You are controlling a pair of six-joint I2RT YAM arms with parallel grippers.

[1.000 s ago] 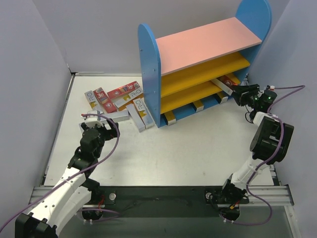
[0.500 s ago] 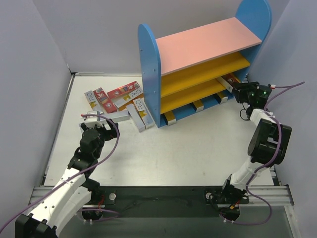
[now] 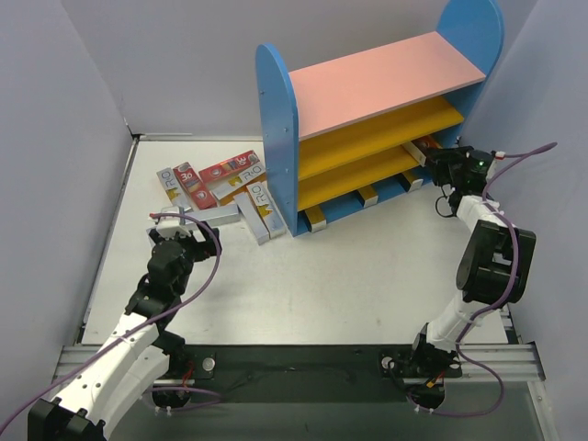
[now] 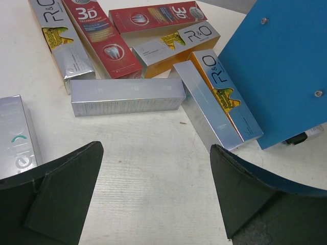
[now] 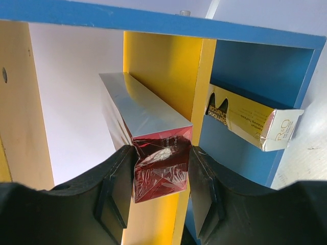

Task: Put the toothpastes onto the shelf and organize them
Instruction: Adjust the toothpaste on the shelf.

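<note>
Right gripper (image 5: 160,166) is clamped on the red end of a long silver cardboard toothpaste box (image 5: 145,112), poking into the blue-sided wooden shelf (image 3: 279,119). I'd slide it in straight and level, then release. Left gripper (image 4: 156,178) hangs spread wide above the loose boxes (image 4: 127,96).

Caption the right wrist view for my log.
Right gripper shut on a silver, red-ended toothpaste box at the shelf, a second box in the neighbouring bay.
</note>
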